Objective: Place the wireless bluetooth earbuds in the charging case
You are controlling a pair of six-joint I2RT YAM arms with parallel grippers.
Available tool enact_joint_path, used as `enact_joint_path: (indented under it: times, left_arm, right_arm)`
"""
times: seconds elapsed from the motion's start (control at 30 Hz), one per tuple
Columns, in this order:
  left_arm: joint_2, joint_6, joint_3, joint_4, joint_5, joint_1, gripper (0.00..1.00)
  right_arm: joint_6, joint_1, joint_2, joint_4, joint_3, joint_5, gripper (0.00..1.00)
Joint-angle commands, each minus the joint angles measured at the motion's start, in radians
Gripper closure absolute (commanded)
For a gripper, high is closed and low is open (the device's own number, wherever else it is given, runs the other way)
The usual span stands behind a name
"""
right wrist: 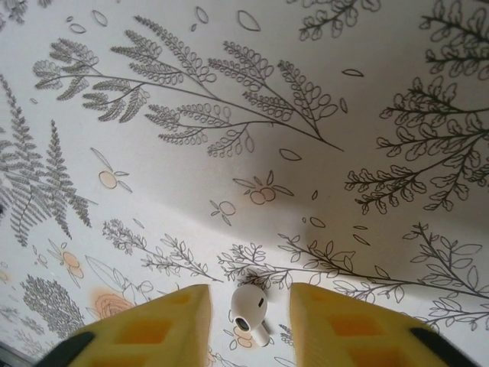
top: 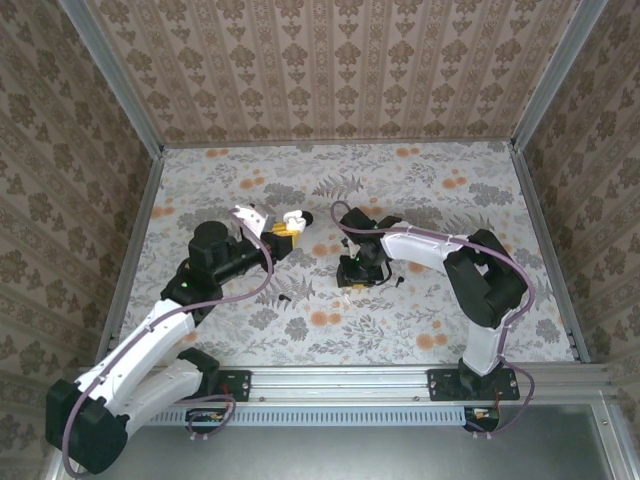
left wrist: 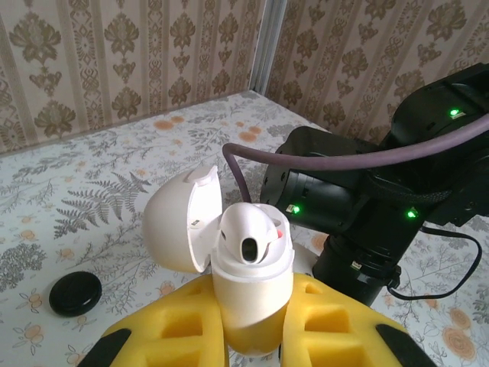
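My left gripper (left wrist: 256,325) is shut on the white charging case (left wrist: 252,294) and holds it upright above the table. The case's lid (left wrist: 179,222) is swung open to the left. One white earbud (left wrist: 252,241) sits in the case's top. A second white earbud (right wrist: 248,310) lies on the flowered tablecloth, between the yellow fingers of my right gripper (right wrist: 248,292). That gripper is open, with a gap on each side of the earbud. From above, the case (top: 292,218) and left gripper (top: 283,229) are left of centre, and the right gripper (top: 362,275) points down at the table.
A flat round black disc (left wrist: 75,293) lies on the cloth just right of the case as seen from above. The right arm's black wrist (left wrist: 344,214) is close behind the case on the right. Patterned walls (top: 330,60) with metal posts close the table on three sides.
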State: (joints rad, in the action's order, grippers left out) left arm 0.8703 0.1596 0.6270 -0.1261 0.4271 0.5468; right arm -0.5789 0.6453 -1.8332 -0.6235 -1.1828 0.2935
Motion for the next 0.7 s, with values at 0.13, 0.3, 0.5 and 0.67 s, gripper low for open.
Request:
enact_joint_path:
  times: [0.13, 0.3, 0.5, 0.67]
  left_arm:
    - [-0.028, -0.024, -0.031, -0.022, 0.001, -0.011, 1.0]
    - [-0.027, -0.02, -0.046, -0.038, 0.004, -0.013, 1.0]
    - [-0.045, -0.025, -0.045, -0.006, 0.01, -0.014, 1.0]
    - [-0.068, -0.012, -0.067, -0.012, -0.002, -0.016, 1.0]
  right_arm:
    - [0.05, 0.093, 0.035, -0.064, -0.012, -0.124, 0.53]
    - [0.059, 0.13, -0.016, -0.102, -0.05, -0.188, 0.52]
    - [0.079, 0.129, -0.066, -0.129, -0.081, -0.213, 0.56]
    - [0.094, 0.125, -0.095, -0.154, -0.104, -0.226, 0.65]
